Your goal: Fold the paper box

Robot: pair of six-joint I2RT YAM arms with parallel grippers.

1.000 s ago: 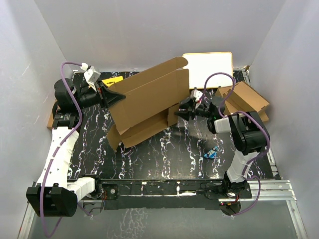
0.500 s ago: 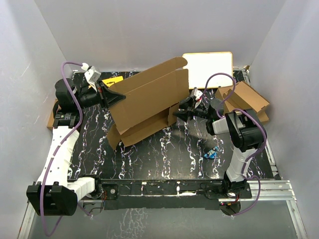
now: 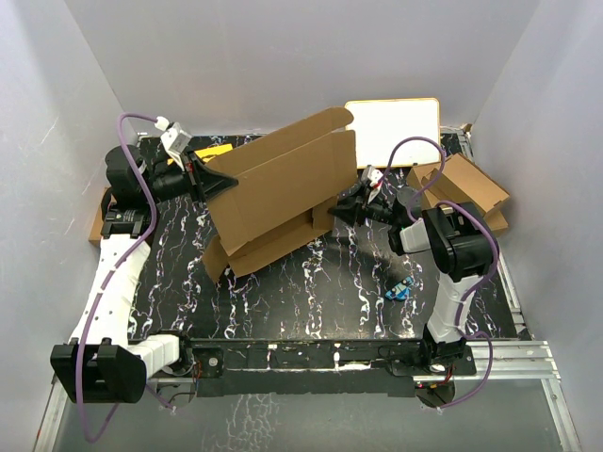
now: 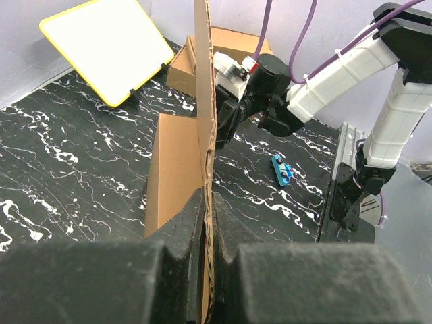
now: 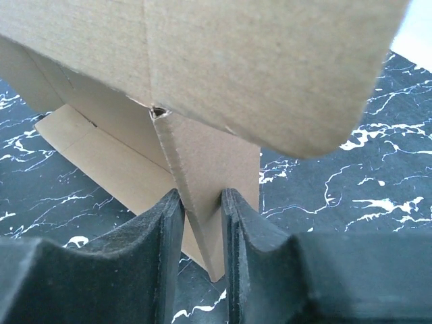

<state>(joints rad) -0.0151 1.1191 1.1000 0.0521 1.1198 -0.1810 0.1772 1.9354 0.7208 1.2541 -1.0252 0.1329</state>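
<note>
The paper box [image 3: 283, 193], a large brown corrugated mailer, stands tilted on its edge at the back middle of the black marbled table [image 3: 311, 301]. My left gripper [image 3: 219, 184] is shut on its left panel edge. In the left wrist view the cardboard [image 4: 204, 101] runs straight up from between the pinched fingers of that gripper [image 4: 209, 216]. My right gripper [image 3: 337, 209] is at the box's lower right corner. In the right wrist view a small side flap [image 5: 223, 169] sits between its fingers [image 5: 202, 209], not yet gripped, under the big panel [image 5: 202, 54].
A yellow-framed white board [image 3: 394, 130] leans at the back right. Smaller brown cardboard boxes [image 3: 466, 188] lie at the right edge. A small blue object [image 3: 399, 290] rests on the table near the right arm. A yellow card [image 3: 215, 151] lies behind the left gripper.
My right gripper has narrowed around the box's corner flap. The left gripper kept its hold and shifted slightly.
</note>
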